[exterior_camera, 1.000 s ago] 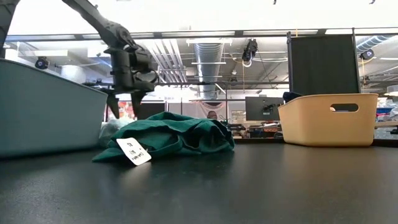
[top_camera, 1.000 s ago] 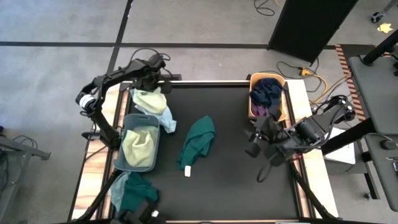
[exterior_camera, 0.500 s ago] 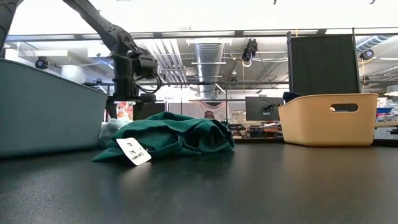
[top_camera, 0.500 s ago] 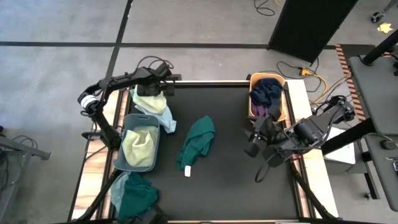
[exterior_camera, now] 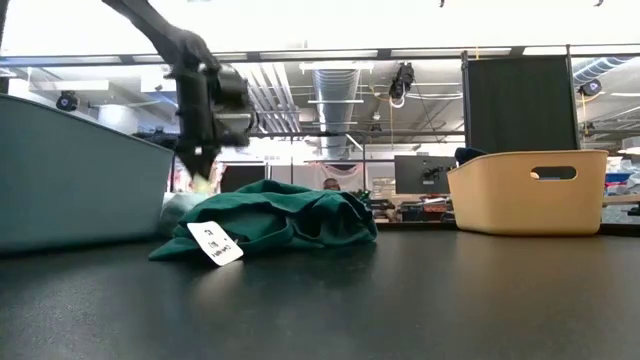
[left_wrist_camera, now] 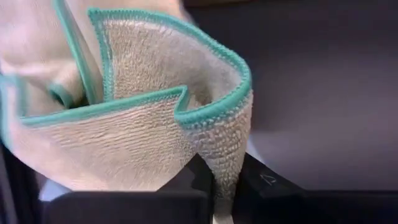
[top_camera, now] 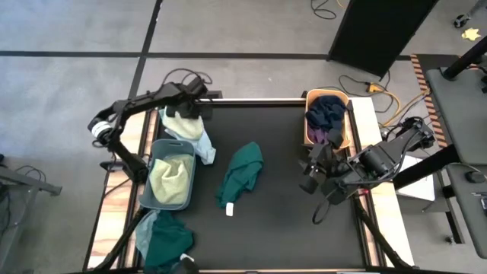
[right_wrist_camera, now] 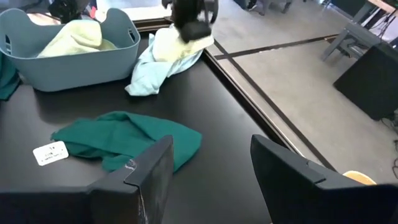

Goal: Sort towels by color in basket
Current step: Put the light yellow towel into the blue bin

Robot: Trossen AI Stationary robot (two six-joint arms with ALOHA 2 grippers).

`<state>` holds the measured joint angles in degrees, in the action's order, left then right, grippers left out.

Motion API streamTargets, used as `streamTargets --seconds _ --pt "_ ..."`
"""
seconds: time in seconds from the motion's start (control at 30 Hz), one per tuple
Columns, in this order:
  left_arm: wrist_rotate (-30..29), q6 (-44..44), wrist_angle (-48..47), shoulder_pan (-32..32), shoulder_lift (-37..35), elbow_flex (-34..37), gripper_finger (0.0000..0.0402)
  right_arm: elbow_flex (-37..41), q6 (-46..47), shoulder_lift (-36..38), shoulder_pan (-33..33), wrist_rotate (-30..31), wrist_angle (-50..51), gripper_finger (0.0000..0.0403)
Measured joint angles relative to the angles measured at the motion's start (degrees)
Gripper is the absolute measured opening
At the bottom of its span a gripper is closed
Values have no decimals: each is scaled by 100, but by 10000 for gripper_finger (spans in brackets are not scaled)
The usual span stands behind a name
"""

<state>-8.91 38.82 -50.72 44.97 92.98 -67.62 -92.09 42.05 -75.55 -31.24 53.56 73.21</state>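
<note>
- High view: the grey-blue basket [top_camera: 170,173] at left centre already holds a pale yellow-green towel [top_camera: 169,176], and the tan basket [top_camera: 327,118] at upper right holds navy and purple towels [top_camera: 327,113]. Unsorted: a dark teal towel [top_camera: 242,173] in the middle of the black table [top_camera: 289,213], a second teal towel [top_camera: 165,236] at lower left, and a pale pile [top_camera: 189,129] at upper left, yellow-green over light mint. The left gripper [top_camera: 188,107] sits on that pile; the right gripper [top_camera: 313,169] waits at centre right. I judge the sort roughly half done.
- Low view: the left gripper [exterior_camera: 205,160] hangs blurred at upper left above the teal towel [exterior_camera: 275,222], with a pale scrap at its tip.
- Left wrist view: the fingers [left_wrist_camera: 186,180] pinch a pale yellow-green cloth with teal edging [left_wrist_camera: 143,118], which fills the left and middle of the frame.
- Right wrist view: the right gripper's fingers [right_wrist_camera: 149,171] stand spread, holding nothing; the teal towel [right_wrist_camera: 124,138] lies at lower left, the pale pile [right_wrist_camera: 165,59] at top centre.
</note>
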Motion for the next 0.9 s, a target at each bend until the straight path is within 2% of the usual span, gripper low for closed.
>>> streamTargets --seconds 0.27,0.47,0.6,0.77,0.9 --pt "-130 -689 13 -483 -1529 -611 1 0 -221 0 2 0 3 206" --pt "-211 -1318 71 -1315 -2701 -1001 0 1 -335 2 4 2 26 206" --pt "-210 -1651 28 -2209 -3346 -1278 0 2 -460 7 4 2 35 206" --pt "-244 -1239 -48 -3731 -3962 -1685 0 1 -520 9 4 2 35 206" --pt "-731 -884 -83 -5057 -4230 -2120 0 2 -524 11 4 2 35 206"
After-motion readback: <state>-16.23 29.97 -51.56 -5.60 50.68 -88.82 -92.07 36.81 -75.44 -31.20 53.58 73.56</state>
